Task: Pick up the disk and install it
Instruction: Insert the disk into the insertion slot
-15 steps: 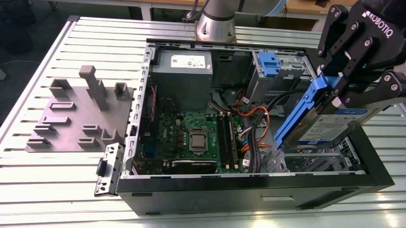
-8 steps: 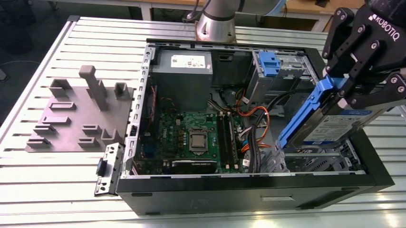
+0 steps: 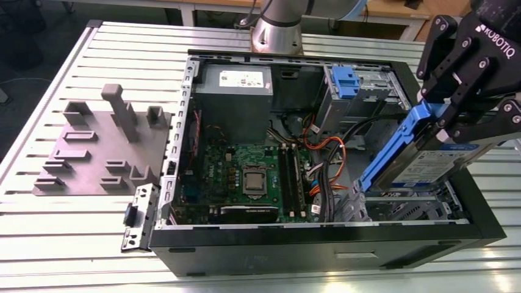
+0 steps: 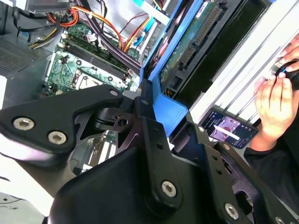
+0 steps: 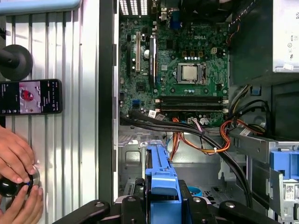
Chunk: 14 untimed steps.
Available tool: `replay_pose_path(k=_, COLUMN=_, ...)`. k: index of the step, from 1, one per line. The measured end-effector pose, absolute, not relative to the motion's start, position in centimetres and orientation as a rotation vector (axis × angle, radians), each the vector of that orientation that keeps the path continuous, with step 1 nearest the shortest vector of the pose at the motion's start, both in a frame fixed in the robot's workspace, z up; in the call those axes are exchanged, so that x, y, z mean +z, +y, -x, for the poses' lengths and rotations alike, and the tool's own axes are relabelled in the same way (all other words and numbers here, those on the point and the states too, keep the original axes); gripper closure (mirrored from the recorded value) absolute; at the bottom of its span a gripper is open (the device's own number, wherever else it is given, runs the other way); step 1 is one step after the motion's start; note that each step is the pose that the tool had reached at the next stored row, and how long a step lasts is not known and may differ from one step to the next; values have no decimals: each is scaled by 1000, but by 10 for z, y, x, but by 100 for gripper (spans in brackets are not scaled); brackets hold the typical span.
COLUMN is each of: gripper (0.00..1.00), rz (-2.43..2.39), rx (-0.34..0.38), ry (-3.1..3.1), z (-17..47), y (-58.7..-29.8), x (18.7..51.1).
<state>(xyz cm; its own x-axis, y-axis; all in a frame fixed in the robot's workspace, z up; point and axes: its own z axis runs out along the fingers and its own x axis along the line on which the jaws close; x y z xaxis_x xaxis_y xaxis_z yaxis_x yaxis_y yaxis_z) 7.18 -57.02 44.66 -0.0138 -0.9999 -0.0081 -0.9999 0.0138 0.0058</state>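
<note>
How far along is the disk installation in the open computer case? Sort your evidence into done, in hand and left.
Done: the flat silver hard disk in its blue plastic carrier frame is picked up, clamped in the black gripper. In hand: it hangs tilted above the grey metal drive cage of the open black computer case. Left: the disk is not yet seated inside.

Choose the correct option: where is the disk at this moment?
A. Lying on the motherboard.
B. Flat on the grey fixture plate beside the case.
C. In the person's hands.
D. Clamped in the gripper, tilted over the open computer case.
D: in the exterior view the gripper is shut on the disk, which hangs tilted over the computer case.
</note>
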Motion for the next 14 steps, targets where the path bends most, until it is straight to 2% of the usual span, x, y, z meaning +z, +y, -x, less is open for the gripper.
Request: replay_pose_path(k=14, gripper=63, rz=2204, rx=18, ry=2234, z=-75, y=-570, x=438)
